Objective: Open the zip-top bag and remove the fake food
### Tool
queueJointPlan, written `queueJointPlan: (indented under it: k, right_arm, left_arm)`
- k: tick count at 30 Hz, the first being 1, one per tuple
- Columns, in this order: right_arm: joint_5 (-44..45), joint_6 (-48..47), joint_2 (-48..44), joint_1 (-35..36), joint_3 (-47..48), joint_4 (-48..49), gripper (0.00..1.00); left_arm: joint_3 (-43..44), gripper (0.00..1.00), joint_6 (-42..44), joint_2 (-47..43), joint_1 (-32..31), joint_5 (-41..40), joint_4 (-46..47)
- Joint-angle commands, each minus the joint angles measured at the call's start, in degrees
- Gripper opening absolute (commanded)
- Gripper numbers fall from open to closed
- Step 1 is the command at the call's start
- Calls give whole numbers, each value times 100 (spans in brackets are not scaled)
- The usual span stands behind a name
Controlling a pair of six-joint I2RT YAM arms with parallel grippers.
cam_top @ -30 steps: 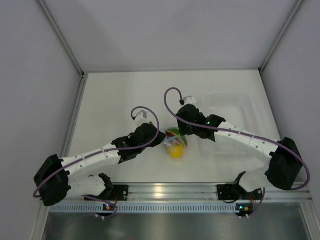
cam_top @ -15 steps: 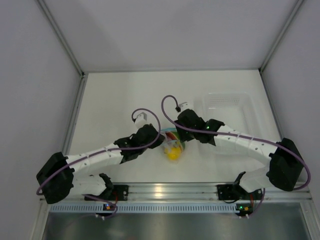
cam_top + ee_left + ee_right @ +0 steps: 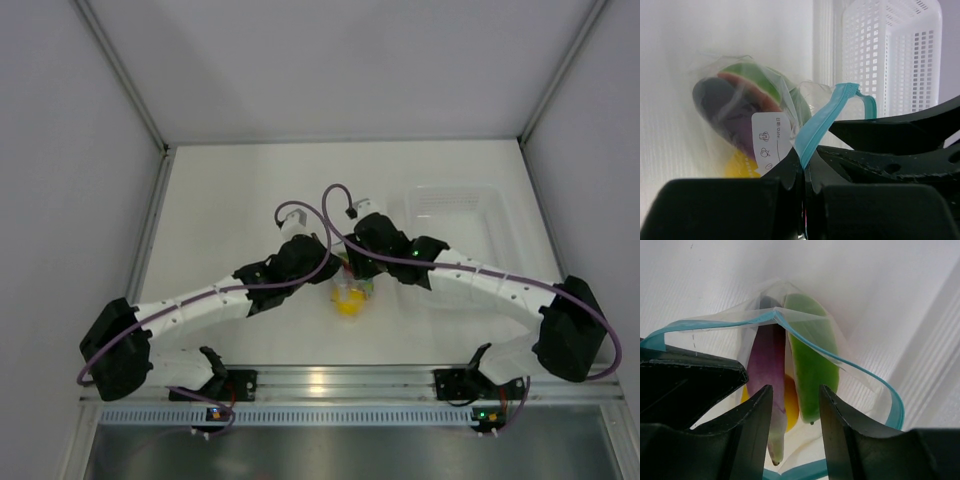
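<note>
Clear plastic: the zip-top bag [image 3: 352,288] is sitting on the white desk [image 3: 230,200] near its middle, between the two arms and just left of the clear tub [image 3: 452,192].
Zip: the teal strip [image 3: 821,122] is gaping apart, so the bag's mouth is standing open as a loop.
Left side: the left hand [image 3: 805,172] is clenching one side of the teal strip, with its jaws pressed together and the plastic pinched between them.
Right side: the right hand [image 3: 796,396] is hovering at the open mouth with its fingers parted, gripping nothing that I can see.
Contents: the fake food [image 3: 735,100] is all lying inside the bag. A purple piece [image 3: 767,360] is next to a green-skinned wedge [image 3: 810,365], and the yellow fruit [image 3: 349,306] is showing beneath them.
Sticker: a white label [image 3: 771,142] is showing on the bag's side.
</note>
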Motion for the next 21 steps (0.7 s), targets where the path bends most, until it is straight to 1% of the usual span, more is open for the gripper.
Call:
queueJointPlan:
  k: [1,5,7,10,11,15,21]
  right_arm:
    - [-65,45,214,-13,2,450,43]
    - [339,-16,530,-13,10,442,43]
    - [234,-25,680,-13,45,407,48]
    - [243,53,856,-13,81,284,49]
    - [278,158,821,-13,46,301,48]
    - [199,335,208,-13,-201,556,46]
    - [181,537,-391,4,-130,399,43]
  left_arm:
    - [146,0,-1,-125,33,-56,261]
    - [76,0,34,-81,33,-56,261]
    - [-47,0,17,-37,33,-38,261]
    - [-170,0,-89,24,33,-38,261]
    - [-240,0,-124,16,33,-38,261]
    - [-355,0,-116,7,33,23,489]
    - [-294,0,-45,-81,33,155,489]
